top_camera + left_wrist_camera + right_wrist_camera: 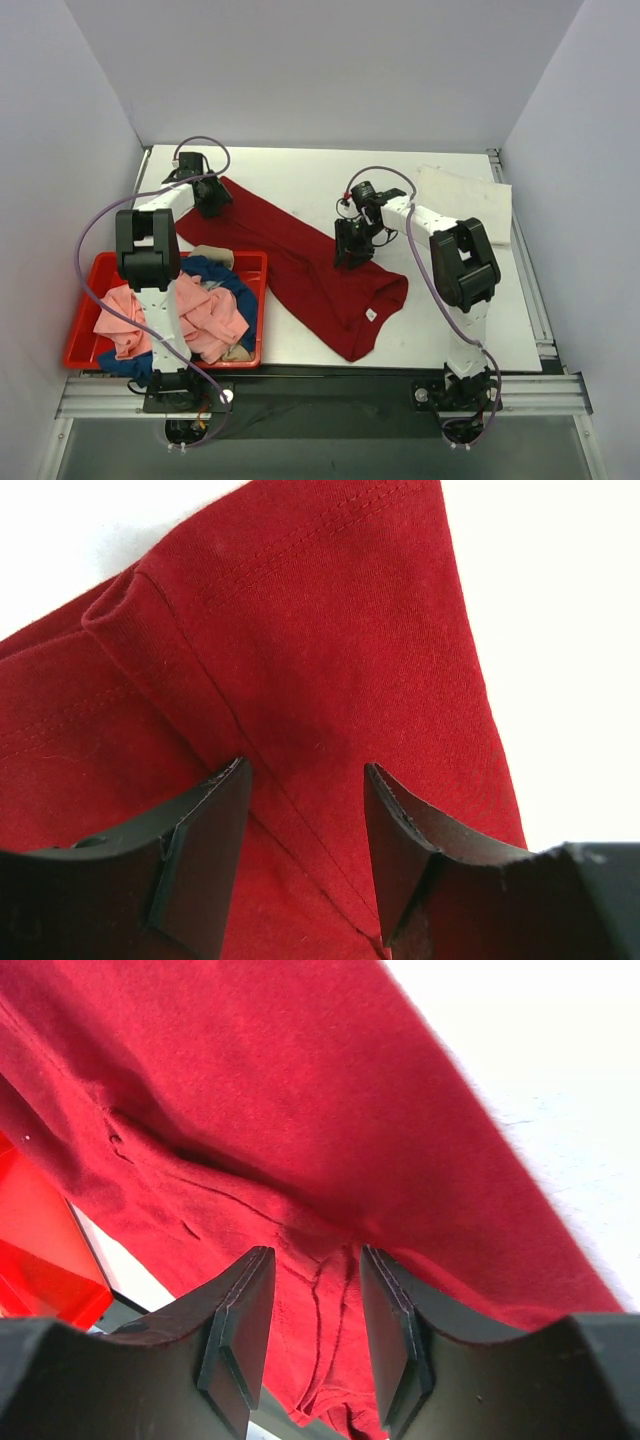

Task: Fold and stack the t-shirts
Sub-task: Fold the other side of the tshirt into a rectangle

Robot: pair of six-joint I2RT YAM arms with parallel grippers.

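White table [300, 170] under spread dark red t-shirt [310, 270], red bin [82, 310], folded white t-shirt [465, 195].

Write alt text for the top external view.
Two arms reach over a dark red t-shirt lying diagonally on a white table, the left gripper at its far-left end, the right gripper at its right edge. A red bin at near left holds a heap of pink, blue and beige shirts; a white t-shirt lies far right.

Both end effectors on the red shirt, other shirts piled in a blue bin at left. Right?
No: the bin is red, not blue, per the top external view. The left end effector and right end effector are on the red shirt, the other shirts piled in the bin.
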